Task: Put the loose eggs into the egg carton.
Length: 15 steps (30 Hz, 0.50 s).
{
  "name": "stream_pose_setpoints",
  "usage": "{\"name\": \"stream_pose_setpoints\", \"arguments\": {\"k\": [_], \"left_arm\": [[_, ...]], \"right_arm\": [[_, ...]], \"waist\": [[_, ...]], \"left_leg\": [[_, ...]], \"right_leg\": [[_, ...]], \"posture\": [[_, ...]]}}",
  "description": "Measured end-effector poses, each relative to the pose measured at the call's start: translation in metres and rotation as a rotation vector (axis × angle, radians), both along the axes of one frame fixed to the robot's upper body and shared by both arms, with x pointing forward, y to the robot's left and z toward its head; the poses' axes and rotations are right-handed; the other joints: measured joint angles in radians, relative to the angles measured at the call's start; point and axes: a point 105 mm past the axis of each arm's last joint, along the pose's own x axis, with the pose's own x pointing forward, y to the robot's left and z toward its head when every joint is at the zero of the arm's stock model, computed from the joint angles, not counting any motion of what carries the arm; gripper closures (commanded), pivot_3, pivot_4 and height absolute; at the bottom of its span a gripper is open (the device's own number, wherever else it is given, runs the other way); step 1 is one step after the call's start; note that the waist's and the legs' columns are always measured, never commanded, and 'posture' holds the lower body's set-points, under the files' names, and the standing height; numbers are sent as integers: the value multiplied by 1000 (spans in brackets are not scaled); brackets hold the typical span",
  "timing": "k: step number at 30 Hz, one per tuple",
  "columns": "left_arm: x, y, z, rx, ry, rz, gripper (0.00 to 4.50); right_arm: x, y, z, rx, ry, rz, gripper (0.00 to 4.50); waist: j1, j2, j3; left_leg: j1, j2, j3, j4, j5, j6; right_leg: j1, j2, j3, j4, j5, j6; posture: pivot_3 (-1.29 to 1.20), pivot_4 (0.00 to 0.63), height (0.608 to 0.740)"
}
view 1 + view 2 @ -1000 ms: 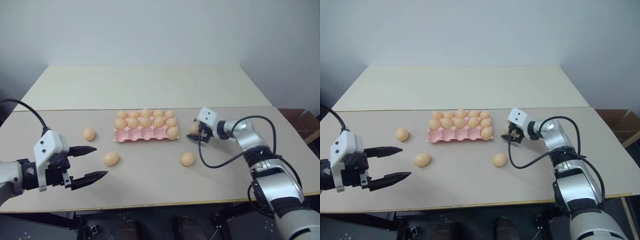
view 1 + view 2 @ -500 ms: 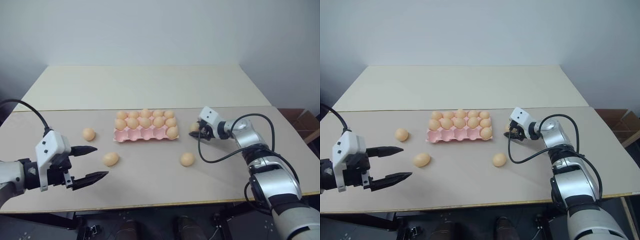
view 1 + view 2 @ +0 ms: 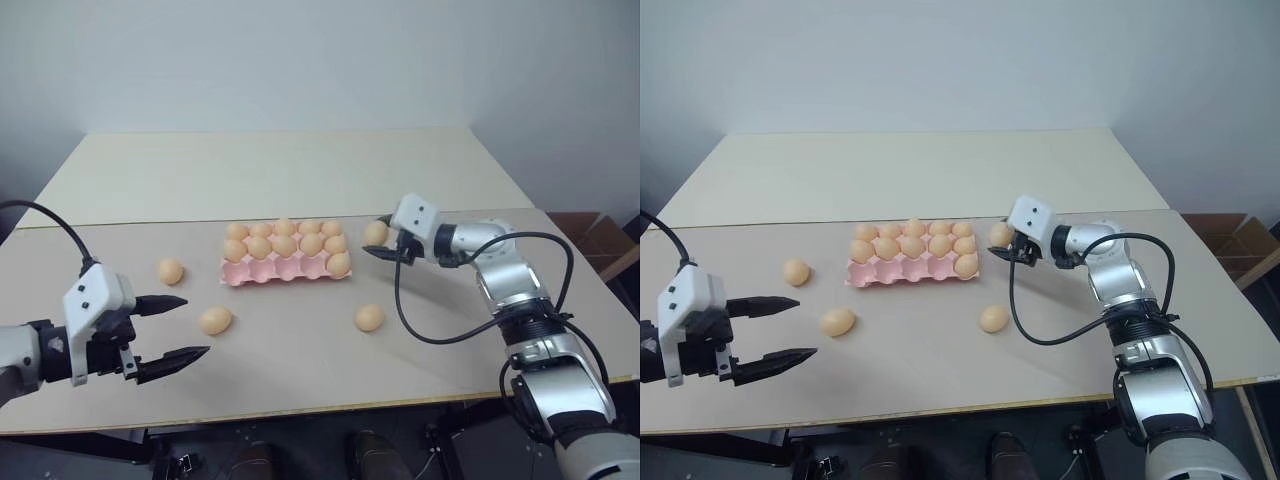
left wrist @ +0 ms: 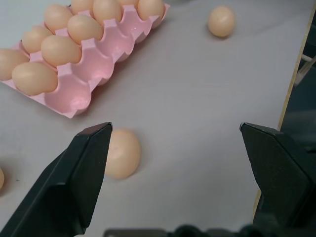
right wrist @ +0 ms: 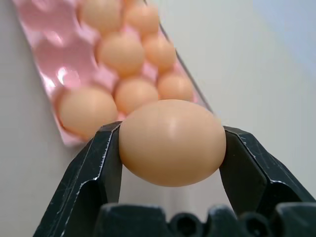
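Between the right claw's [image 3: 381, 243] black fingers sits an egg [image 3: 375, 233], pinched just off the egg carton's [image 3: 285, 269] end. I'd lower it gently into a vacant near-row cup. Left claw [image 3: 172, 327] hangs spread beside another loose egg [image 3: 215, 321].

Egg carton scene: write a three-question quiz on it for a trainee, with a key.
1. True or false: the right jaws are shut on an egg.
2. How many loose eggs lie on the table?
3. Which row of the egg carton has empty cups? A: the row nearest the robot. B: the middle row. C: the far row.

Key: 1 true; 2 three; 3 A.
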Motion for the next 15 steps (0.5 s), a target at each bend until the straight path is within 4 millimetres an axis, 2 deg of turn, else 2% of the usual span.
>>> {"name": "stream_pose_setpoints", "arguments": {"k": [2,4,8,11,14,15], "left_arm": [[1,3,0,4,-3,5,0],[3,4,2,11,-17,5,0],[5,2,3,14,-23,-4,0],[6,0,1,12,-19,-12,0],[6,1,1,14,-18,-11,0],[6,1,1,15,-18,-10,0]], "right_arm": [[-6,15,7,12,-28,41,1814],[-11,34,5,26,-35,82,1814],[-18,64,-17,2,-6,135,1814],[-16,73,-28,-18,-2,133,1814],[-10,72,-34,-23,6,103,1814],[-9,72,-35,-24,12,100,1471]], "waist": [[1,0,0],[0,0,0],[2,0,0],[4,0,0],[4,0,0],[4,0,0]], "left_leg": [[1,0,0,0,0,0],[0,0,0,0,0,0],[-1,0,0,0,0,0],[-2,-1,1,0,0,0],[-2,-1,1,0,0,0],[-2,-1,1,0,0,0]], "right_leg": [[0,0,0,0,0,-1],[0,0,0,0,-1,-2],[-1,-1,0,-1,0,-1],[-1,-2,0,-1,0,-1],[-1,-2,0,-1,0,-1],[-1,-1,0,-1,0,-1]], "posture": [[0,150,740],[0,150,740],[0,150,740],[0,150,740],[0,150,740],[0,150,740]]}}
